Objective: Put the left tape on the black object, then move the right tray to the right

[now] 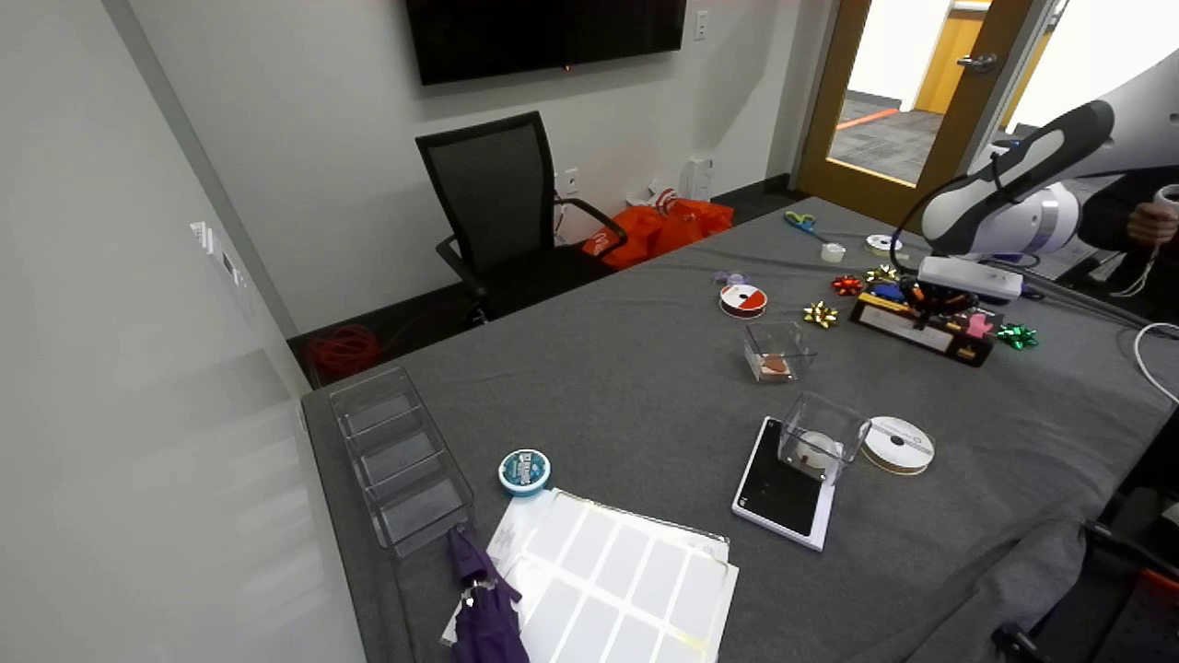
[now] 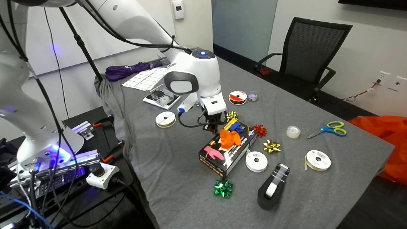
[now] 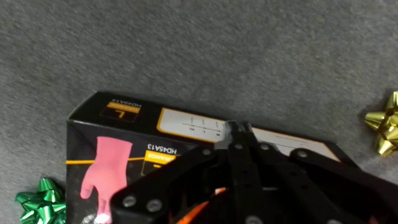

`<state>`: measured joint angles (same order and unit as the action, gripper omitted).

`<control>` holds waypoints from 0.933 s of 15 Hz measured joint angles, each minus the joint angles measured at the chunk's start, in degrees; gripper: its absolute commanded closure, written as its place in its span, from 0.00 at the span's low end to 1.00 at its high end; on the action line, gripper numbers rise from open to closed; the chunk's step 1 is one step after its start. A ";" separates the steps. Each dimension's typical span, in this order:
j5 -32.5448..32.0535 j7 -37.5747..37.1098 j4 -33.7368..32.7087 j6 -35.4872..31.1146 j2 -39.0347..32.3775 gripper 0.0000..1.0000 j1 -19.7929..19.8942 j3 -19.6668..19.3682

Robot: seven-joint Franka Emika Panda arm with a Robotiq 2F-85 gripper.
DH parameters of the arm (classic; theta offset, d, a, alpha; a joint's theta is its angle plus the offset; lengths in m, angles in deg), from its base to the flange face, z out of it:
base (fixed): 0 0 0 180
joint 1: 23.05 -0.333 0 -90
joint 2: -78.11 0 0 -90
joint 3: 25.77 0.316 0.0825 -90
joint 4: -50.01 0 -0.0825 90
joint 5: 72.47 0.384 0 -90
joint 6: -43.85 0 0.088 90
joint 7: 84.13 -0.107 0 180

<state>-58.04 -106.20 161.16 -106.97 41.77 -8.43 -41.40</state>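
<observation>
While wrist view shows hand, closed, tape in both exterior views

**Looking Across Twice, Down Once**

In an exterior view you are looking down from near the purple umbrella, facing diagonally across the bench, the arm standing far off. In an exterior view you are looking down from near the tape dispenser, closer to the arm, facing the umbrella's end. Both are sharing bench, arm, chair and glove box. At the wrist you are peering closely down past the jaws at that box.
</observation>
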 measured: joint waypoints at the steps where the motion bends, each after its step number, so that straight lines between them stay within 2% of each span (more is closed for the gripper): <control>1: 0.09 -0.07 -1.30 -0.41 -0.64 1.00 0.01 0.00; 7: 0.22 -0.83 -10.02 -3.23 -5.95 1.00 0.76 -0.09; 14: -0.14 -1.05 -11.33 -0.89 -5.69 1.00 0.60 -0.11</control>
<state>-58.18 -107.24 149.83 -107.86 36.08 -7.83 -41.51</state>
